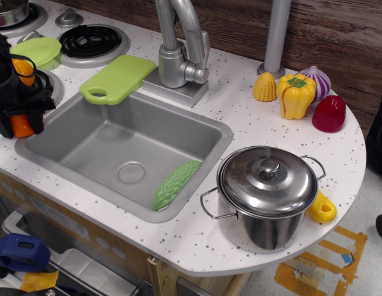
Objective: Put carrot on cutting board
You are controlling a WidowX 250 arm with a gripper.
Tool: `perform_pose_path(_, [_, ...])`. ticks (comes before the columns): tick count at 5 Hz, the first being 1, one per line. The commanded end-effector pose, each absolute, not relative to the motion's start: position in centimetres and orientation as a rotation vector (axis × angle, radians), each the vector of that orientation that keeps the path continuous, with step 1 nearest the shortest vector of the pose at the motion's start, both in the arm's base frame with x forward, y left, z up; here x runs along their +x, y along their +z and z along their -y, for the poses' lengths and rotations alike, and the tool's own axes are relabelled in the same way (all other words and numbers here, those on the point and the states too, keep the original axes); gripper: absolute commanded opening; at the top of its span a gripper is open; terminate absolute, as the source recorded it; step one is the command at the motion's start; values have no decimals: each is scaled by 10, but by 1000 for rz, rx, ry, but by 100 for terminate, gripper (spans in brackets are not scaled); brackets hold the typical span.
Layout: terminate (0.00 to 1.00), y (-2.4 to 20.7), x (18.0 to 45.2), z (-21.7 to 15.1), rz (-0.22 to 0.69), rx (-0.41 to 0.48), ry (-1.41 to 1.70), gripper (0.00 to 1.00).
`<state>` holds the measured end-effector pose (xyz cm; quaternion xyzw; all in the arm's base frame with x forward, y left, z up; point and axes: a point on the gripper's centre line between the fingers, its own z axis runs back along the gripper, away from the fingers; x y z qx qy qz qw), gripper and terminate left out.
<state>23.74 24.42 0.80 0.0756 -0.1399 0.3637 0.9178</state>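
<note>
At the counter's left edge the black gripper (21, 120) is clamped around the carrot (21, 125) (only its orange lower end shows between the fingers), just left of the sink (126, 151), apart from the board (118, 79) behind it.

A: Where's the small bright orange plastic carrot (21, 125)?

B: At the far left, beside the sink's left corner. It stands roughly upright; only its orange lower part shows, the rest hidden behind black hardware.

A: And the flat lime green plastic cutting board (118, 79)?

B: Flat on the speckled counter behind the sink, its oval handle hole toward the near-left end. Well apart from the carrot.
</note>
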Motion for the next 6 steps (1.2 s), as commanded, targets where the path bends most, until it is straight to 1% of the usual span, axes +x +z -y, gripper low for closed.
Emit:
perform_pose_path(1, [0,58,251,-225,496,286,633,0])
perform_pose_path(2, [0,66,261,-215,595,299,493,0])
perform_pose_path(3, [0,69,276,-212,639,256,379,0])
perform_pose_path(4, [0,65,292,-211,664,199,313,0])
perform_pose_path(5, [0,65,309,-212,685,175,251,0])
perform_pose_path(6, [0,65,322,-212,692,182,209,0])
